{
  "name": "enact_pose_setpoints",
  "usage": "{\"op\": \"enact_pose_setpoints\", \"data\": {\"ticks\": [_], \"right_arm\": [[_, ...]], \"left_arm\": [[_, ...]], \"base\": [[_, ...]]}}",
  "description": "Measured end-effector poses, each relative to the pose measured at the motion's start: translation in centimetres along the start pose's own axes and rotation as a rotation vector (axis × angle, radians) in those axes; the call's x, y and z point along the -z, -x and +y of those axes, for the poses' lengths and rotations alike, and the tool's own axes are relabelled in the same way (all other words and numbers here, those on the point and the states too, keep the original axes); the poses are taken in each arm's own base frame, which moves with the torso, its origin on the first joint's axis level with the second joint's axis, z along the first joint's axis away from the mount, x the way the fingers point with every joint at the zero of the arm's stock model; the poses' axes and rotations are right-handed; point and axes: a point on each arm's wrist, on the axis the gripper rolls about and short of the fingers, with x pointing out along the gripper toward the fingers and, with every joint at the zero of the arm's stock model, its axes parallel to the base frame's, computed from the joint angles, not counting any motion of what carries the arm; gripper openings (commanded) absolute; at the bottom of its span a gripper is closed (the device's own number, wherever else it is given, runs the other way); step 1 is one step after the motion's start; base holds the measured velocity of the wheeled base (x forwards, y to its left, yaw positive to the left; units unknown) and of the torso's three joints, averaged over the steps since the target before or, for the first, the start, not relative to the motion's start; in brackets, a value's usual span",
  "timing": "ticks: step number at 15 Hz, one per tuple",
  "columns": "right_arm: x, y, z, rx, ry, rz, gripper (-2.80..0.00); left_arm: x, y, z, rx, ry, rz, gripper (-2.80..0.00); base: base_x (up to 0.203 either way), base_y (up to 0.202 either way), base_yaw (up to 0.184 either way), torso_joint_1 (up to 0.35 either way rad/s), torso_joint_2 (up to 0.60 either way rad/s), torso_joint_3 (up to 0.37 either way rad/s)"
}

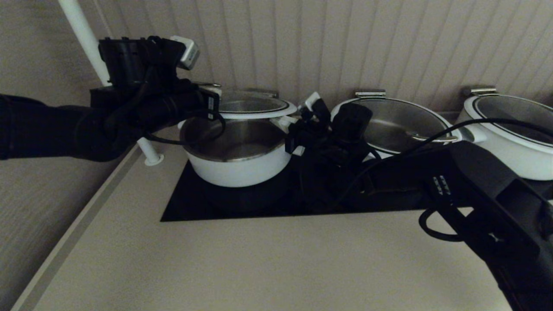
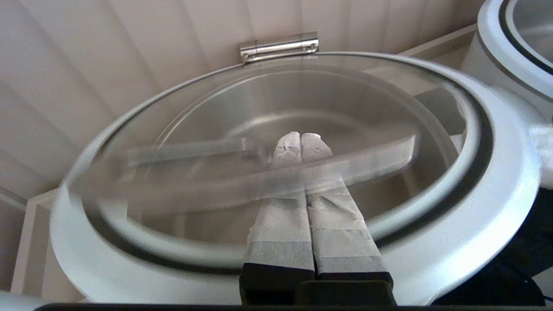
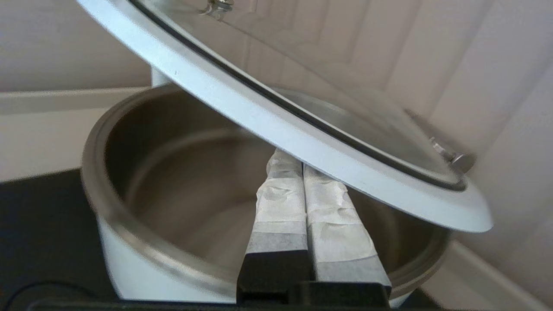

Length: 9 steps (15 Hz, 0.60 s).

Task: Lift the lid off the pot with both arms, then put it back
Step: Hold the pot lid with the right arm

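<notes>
The lid [image 1: 252, 106], glass with a wide white rim, hangs tilted a little above the white pot [image 1: 235, 166], whose steel inside is open to view. My left gripper [image 1: 213, 103] is at the lid's left edge. In the left wrist view the gripper [image 2: 301, 139] is shut, with its taped fingers [image 2: 281, 216] passed under the steel loop handle [image 2: 367, 160]. My right gripper [image 1: 291, 126] is at the lid's right edge. In the right wrist view it [image 3: 290, 163] is shut, its tips hidden beneath the white rim [image 3: 302, 136], over the pot [image 3: 129, 263].
The pot stands on a black cooktop [image 1: 190, 205] set in a beige counter [image 1: 259, 263]. Two like white pots with lids stand to the right [image 1: 395, 125] [image 1: 510, 138]. A white pole [image 1: 84, 36] rises at the back left by the wall.
</notes>
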Motion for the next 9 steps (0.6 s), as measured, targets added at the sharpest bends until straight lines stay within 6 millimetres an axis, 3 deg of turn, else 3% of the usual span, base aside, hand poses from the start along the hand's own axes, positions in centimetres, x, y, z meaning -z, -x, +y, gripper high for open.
{"op": "enact_pose_setpoints", "data": {"ticks": [9], "right_arm": [[-0.3,0.0,-0.7,0.014,0.009,-0.009,-2.80]], "left_arm": [[-0.7,1.1,0.1,0.003,-0.004,0.012,-2.80]], "base": [[0.000,0.000,0.000,0.000,0.00,0.000]]}}
